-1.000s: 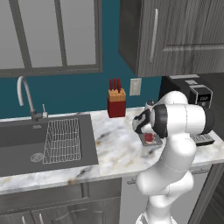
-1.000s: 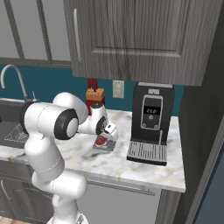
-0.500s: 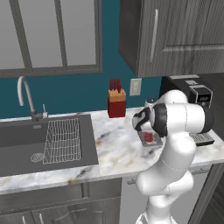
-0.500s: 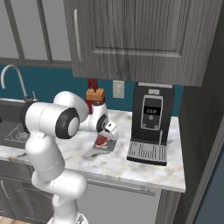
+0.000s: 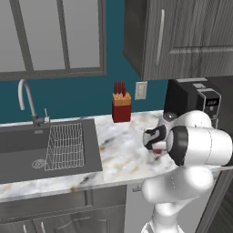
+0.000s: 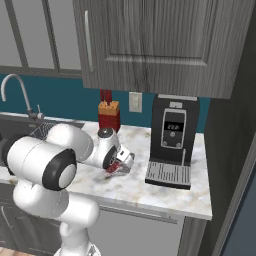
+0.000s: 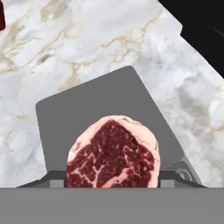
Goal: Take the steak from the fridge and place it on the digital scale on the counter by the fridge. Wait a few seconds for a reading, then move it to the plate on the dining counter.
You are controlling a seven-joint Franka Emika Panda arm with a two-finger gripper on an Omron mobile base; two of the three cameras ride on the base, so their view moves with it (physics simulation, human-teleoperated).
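Steak (image 7: 113, 153) sits bottom centre of the hand view, over the digital scale (image 7: 87, 105), a flat grey square on the marbled tabletop (image 7: 78, 39). Can't tell from here whether the meat rests on the platform or hangs just above it. The scale's far edge and both sides show around the steak, so it's roughly centred left to right and biased to the near edge.

Tool (image 6: 121, 162): in the right base view it's low over the tabletop, left of centre frame, with a bit of red at its tip. In the left base view the tool (image 5: 155, 139) is right of centre, just in front of the coffee machine (image 5: 193, 102). Fingertips are at either side of the meat in the hand view, so the jaws look clamped on the steak.

Handling, my read:
- Light, palm-sized slab, so weight is no issue.
- Soft and floppy: will sag if pinched at one end, so grip across the middle of the thin edge.
- Wet, fatty surface, likely slippery. Needs a firm pinch and a slow lift.
- Not fragile. Squeeze marks don't matter.
- Scale is low and light; a sticky steak could drag it on lift-off.
- Knife block (image 5: 121, 107) sits well clear, upper centre of the left base view.
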